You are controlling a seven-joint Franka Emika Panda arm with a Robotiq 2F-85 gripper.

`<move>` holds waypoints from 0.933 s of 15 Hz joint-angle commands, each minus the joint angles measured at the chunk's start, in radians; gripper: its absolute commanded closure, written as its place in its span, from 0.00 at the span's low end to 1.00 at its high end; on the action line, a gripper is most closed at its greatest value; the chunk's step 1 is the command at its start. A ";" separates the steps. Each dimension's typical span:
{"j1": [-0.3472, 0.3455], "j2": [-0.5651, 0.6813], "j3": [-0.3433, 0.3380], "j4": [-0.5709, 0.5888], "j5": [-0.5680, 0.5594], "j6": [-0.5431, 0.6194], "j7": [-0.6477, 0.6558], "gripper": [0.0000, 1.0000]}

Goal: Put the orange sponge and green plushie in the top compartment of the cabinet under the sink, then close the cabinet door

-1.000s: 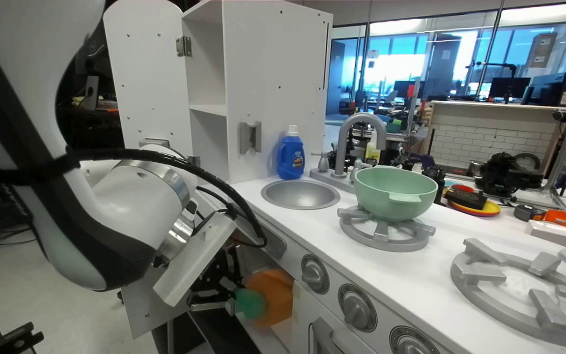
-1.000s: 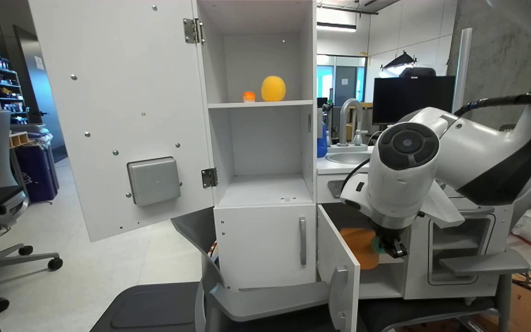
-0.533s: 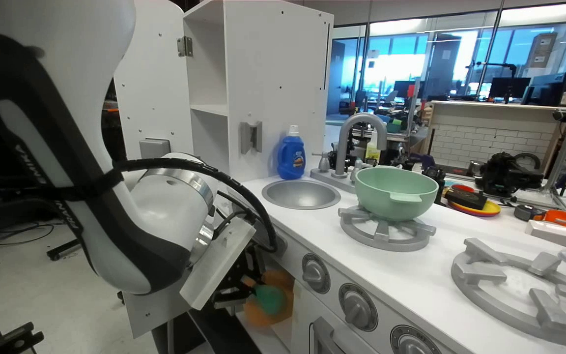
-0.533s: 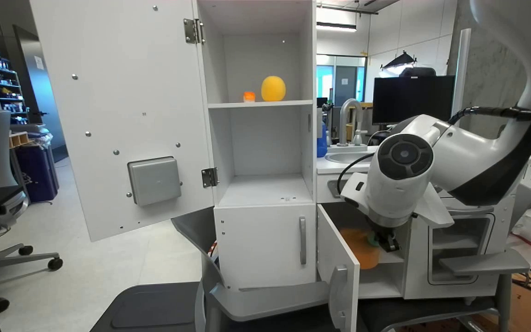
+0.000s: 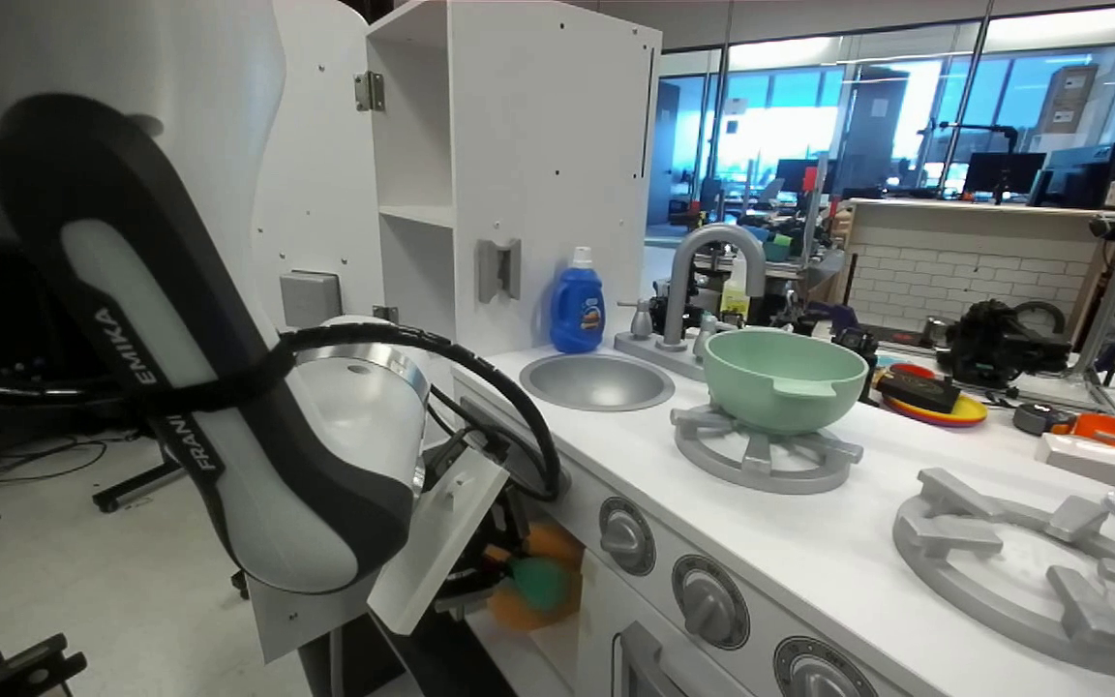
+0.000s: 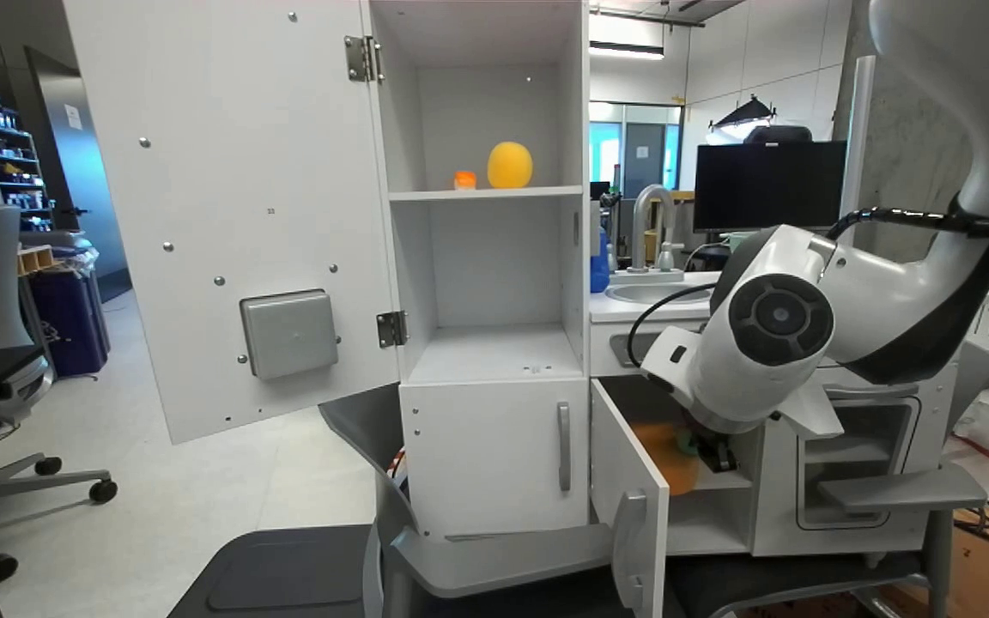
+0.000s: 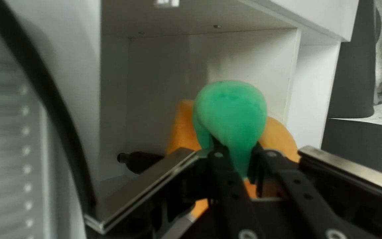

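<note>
Gripper (image 7: 237, 152): black linkage, jaws narrowed, clamped on the green plushie (image 7: 230, 109).
Green plushie: smooth, rounded, pinched at its base; below the sink (image 5: 596, 382), before the orange sponge (image 7: 278, 134), contact unclear.
Orange sponge: matte, rounded slab, in the white-walled top compartment (image 7: 161, 73) under the sink.
Cabinet door (image 6: 619, 455): flat white panel, swung outward below the sink.
Sink: round silver-grey basin in a smooth white countertop (image 5: 616, 447).
Mint-green bowl (image 5: 775, 402): on a grey burner (image 5: 757, 457) beside the sink.
Glass partition (image 5: 746, 121): beyond the sink.
Against one second ago: gripper and green plushie farther in beneath the sink, clamp unchanged.
</note>
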State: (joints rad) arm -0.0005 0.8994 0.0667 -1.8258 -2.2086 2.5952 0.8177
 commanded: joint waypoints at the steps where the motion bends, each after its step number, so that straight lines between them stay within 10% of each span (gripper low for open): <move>1: -0.076 0.101 0.055 0.115 -0.123 -0.078 0.074 0.96; 12: -0.084 0.276 0.066 0.249 -0.226 -0.252 0.143 0.96; 13: -0.082 0.280 0.067 0.253 -0.213 -0.261 0.137 0.58; 14: -0.081 0.286 0.067 0.261 -0.211 -0.266 0.137 0.56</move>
State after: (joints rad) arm -0.0790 1.1261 0.1188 -1.6361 -2.4091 2.3471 0.9540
